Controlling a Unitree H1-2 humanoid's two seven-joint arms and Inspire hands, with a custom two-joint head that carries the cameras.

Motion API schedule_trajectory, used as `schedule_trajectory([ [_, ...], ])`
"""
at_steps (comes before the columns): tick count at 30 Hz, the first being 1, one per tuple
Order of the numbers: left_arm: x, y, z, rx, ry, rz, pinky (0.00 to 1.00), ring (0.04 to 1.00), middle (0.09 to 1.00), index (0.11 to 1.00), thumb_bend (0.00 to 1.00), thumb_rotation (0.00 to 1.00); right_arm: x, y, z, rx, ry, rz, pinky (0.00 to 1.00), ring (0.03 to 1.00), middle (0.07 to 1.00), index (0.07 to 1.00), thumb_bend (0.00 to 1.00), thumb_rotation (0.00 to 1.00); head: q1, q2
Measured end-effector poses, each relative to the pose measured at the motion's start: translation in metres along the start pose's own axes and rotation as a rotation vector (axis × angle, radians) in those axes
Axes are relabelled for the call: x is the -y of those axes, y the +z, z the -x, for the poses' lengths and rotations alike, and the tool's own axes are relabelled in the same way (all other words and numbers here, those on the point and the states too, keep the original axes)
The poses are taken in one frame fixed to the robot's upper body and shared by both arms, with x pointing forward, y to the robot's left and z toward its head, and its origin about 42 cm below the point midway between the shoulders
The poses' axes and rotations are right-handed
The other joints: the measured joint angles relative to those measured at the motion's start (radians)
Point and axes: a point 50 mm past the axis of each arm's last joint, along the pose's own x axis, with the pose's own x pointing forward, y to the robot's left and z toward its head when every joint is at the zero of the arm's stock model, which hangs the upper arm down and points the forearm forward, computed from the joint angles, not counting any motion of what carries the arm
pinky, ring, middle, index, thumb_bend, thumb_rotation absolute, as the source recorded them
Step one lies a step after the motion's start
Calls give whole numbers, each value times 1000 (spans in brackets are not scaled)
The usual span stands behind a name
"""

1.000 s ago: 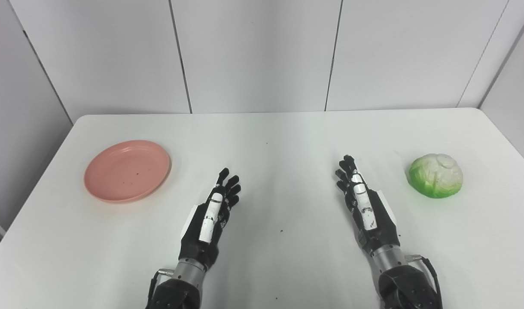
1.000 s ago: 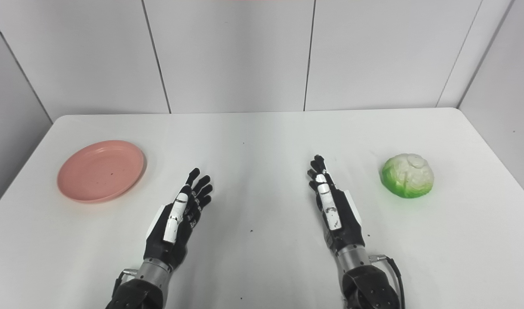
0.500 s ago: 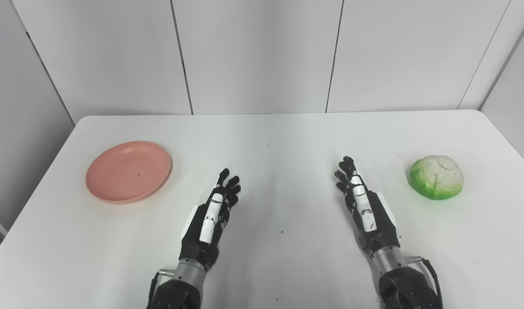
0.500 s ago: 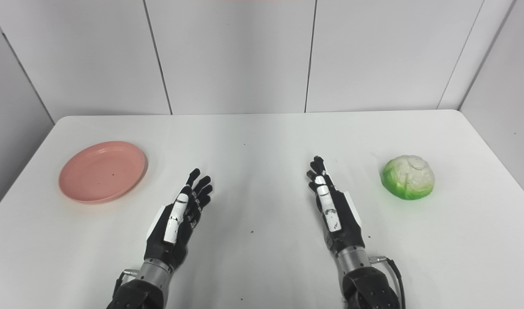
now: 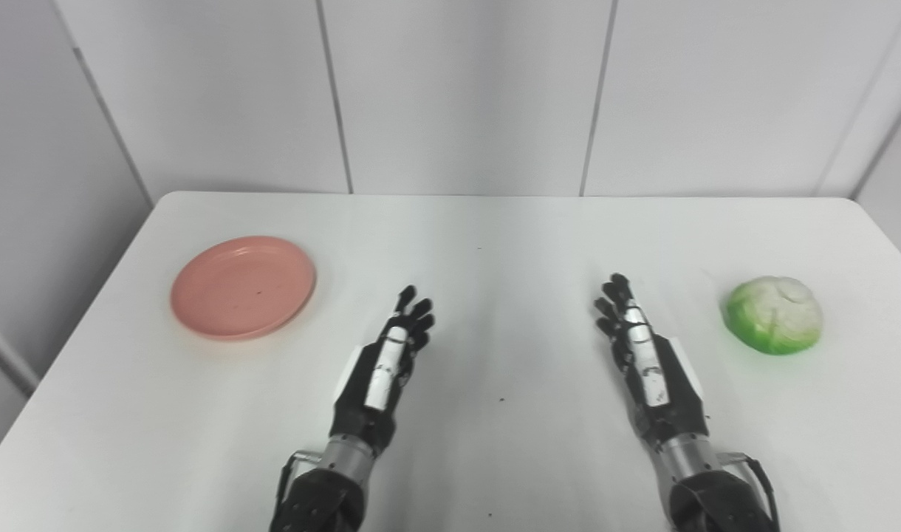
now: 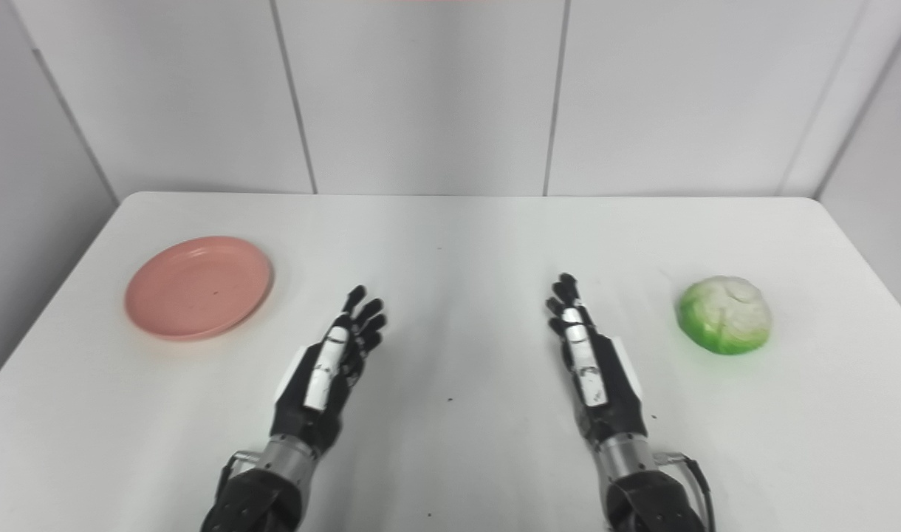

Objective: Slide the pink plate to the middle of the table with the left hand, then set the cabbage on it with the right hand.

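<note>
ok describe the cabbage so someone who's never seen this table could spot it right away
On the white table, look to the right side, beyond the right hand and apart from its fingers. The cabbage is a rounded lump, bright green low down and pale whitish on top, unlike the flat pink plate on the far left.

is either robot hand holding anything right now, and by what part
Nothing is held. The left robot hand and right robot hand are open, apart from the round pink plate and green cabbage.
</note>
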Motion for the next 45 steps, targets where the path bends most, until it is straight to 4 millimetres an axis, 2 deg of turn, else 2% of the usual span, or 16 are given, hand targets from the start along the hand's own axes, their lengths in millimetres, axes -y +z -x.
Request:
schedule_trajectory([
  [2,3,-1,-4,4,-3,-6,987,960,958,976,421,1000,3,-1,-1,12,6,-2,1000,975,987,999,399,1000,8,-5],
  [4,6,-2,-8,17,-8,-10,985,959,958,972,427,1000,7,-1,-4,23,8,4,1000,980,991,1000,414,1000,54,-35],
  [9,16,-4,-24,62,-22,-13,966,946,951,961,447,1000,15,-2,-8,37,16,-4,1000,986,997,1000,415,1000,86,-68],
  [11,18,-5,-27,75,-27,-17,964,947,953,966,452,1000,17,-2,-10,50,18,-8,1000,986,996,1000,414,1000,115,-98],
  [13,21,-6,-32,87,-35,-24,961,946,953,968,449,1000,21,-4,-10,51,27,-3,1000,984,997,1000,415,1000,115,-98],
  [19,26,-8,-39,98,-36,-27,952,945,946,960,428,1000,30,-6,-18,86,31,0,1000,979,996,1000,387,1000,172,-143],
  [24,30,-9,-44,102,-41,-26,955,947,946,961,422,1000,34,-6,-23,117,48,4,1000,981,998,1000,402,1000,197,-147],
  [30,33,-10,-46,100,-37,-42,953,946,942,959,407,1000,38,-6,-26,125,61,-13,1000,983,999,1000,414,1000,227,-134],
  [45,35,-11,-47,99,-37,-59,960,952,949,965,428,1000,43,-5,-29,145,66,-7,992,970,986,999,429,998,230,-106],
])
